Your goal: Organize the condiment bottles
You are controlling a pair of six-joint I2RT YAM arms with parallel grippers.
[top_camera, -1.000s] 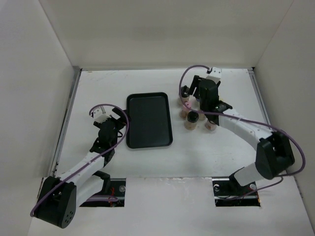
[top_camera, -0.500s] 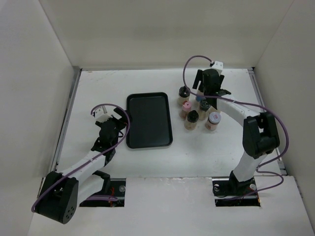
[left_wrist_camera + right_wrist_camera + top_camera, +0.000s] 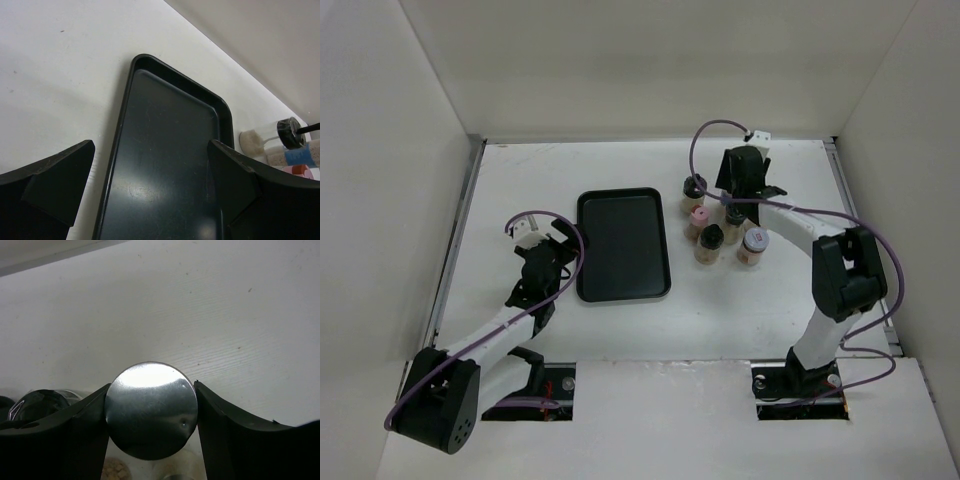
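Though partly hidden, the silver-lidded jar (image 3: 151, 415) seems clamped by right gripper (image 3: 150, 392).

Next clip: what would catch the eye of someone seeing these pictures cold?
The silver-lidded jar fills the right wrist view, pinched by the right gripper at the far side of the jar cluster. Left of the cluster lies the black tray, empty, with the left gripper open beside it.

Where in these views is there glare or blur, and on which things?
Right wrist view: strong glare on the silver lid; left wrist view: faint sheen on the black tray, near pincer fingers slightly soft; top view: even light, no glare.
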